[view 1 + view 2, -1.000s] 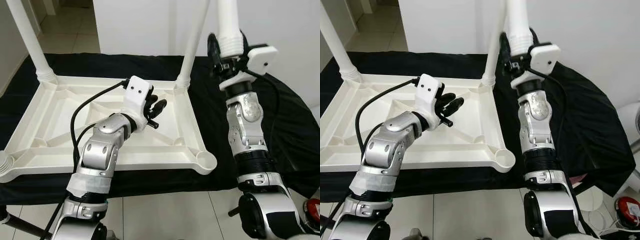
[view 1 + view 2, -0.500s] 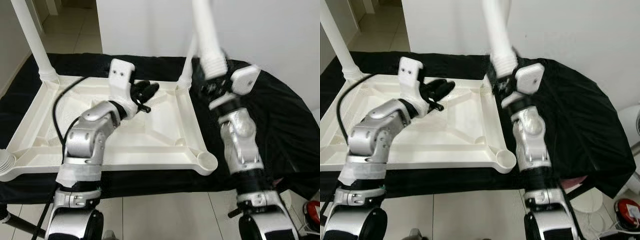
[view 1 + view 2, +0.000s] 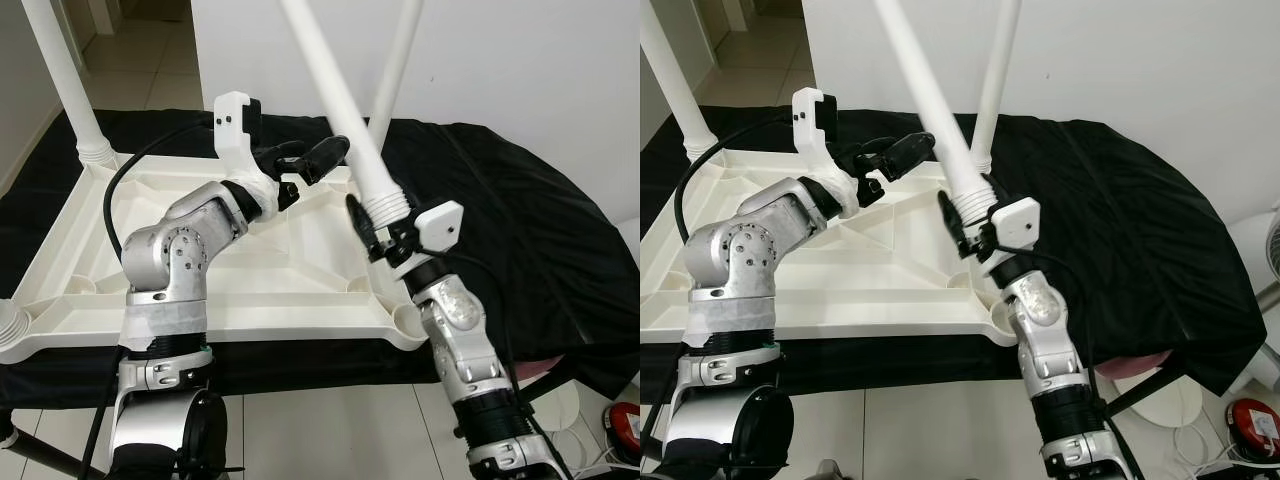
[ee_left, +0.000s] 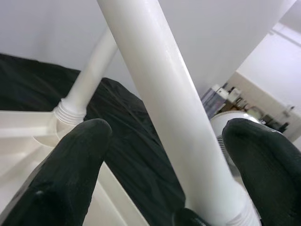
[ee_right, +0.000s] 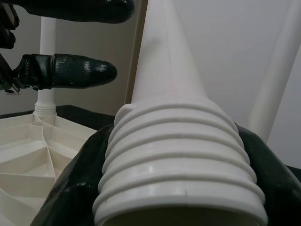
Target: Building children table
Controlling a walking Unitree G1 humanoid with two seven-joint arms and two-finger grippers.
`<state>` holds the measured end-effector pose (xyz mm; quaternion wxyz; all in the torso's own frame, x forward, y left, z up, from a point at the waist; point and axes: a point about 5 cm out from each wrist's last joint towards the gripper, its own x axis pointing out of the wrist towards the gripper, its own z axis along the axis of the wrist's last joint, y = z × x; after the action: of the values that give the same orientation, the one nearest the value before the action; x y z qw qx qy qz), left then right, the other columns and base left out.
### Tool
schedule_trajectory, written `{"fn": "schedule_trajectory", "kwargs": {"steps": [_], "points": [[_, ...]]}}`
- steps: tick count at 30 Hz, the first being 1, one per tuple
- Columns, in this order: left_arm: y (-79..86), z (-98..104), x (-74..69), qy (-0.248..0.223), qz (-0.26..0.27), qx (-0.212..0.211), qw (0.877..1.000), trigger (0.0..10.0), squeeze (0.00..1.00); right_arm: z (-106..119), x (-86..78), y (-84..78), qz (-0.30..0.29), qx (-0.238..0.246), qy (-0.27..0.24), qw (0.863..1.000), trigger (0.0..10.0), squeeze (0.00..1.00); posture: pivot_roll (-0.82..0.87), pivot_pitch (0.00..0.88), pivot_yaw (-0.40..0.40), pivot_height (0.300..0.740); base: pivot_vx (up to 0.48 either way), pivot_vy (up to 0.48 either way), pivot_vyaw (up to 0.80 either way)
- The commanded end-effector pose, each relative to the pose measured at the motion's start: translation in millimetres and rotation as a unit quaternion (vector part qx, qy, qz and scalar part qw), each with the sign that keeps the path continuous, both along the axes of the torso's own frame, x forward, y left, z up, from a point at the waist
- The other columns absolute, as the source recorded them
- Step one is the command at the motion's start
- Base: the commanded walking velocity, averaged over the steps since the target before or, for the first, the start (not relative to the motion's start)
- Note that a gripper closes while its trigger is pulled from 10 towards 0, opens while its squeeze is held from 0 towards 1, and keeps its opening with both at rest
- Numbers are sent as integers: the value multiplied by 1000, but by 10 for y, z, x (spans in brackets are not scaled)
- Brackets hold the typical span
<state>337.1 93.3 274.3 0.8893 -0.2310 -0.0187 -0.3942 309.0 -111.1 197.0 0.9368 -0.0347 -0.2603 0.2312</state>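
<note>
Black cloth (image 3: 520, 230) covers the surface. White tabletop (image 3: 90, 270) lies upside down on it, ribs up, one leg (image 3: 62, 80) standing in the 10 o'clock corner socket and another (image 3: 395, 70) at 1 o'clock. Loose leg (image 3: 335, 105) leans toward 11 o'clock over the tabletop's right edge. Right claw (image 3: 375, 232) grips its threaded end, fingers closed around it. Left claw (image 3: 322, 160) is spread open, both fingers still short of the loose leg's shaft, not visibly touching.

Head pair looks down; wrist views share the leg (image 4: 160, 94).
</note>
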Motion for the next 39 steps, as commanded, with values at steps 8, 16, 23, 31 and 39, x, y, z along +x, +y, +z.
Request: {"fn": "schedule_trajectory", "kwargs": {"steps": [8, 16, 23, 31, 39], "points": [[-96, -131, 23, 81, -26, 2, 996, 10000, 0, -98, -104, 59, 14, -19, 14, 1000, 10000, 0, 22, 0, -59, 740, 0, 0, 0], [-127, -202, 77, 150, -33, 9, 988, 10000, 0, -192, -188, 144, 42, -49, 20, 998, 10000, 0, 18, 0, -61, 740, 0, 0, 0], [-37, -121, 140, 182, -44, -6, 982, 10000, 0, -338, -371, 173, 56, -72, 31, 995, 10000, 0, 12, 0, -61, 740, 0, 0, 0], [108, -32, 206, 188, -38, -13, 981, 10000, 0, -408, -485, 95, 45, -88, 37, 994, 10000, 0, 7, 0, -56, 740, 0, 0, 0], [105, -26, 215, 202, -39, -24, 978, 1137, 0, -476, -553, 18, 31, -102, 49, 993, 10000, 0, -2, 0, -46, 740, 0, 0, 0]]}}
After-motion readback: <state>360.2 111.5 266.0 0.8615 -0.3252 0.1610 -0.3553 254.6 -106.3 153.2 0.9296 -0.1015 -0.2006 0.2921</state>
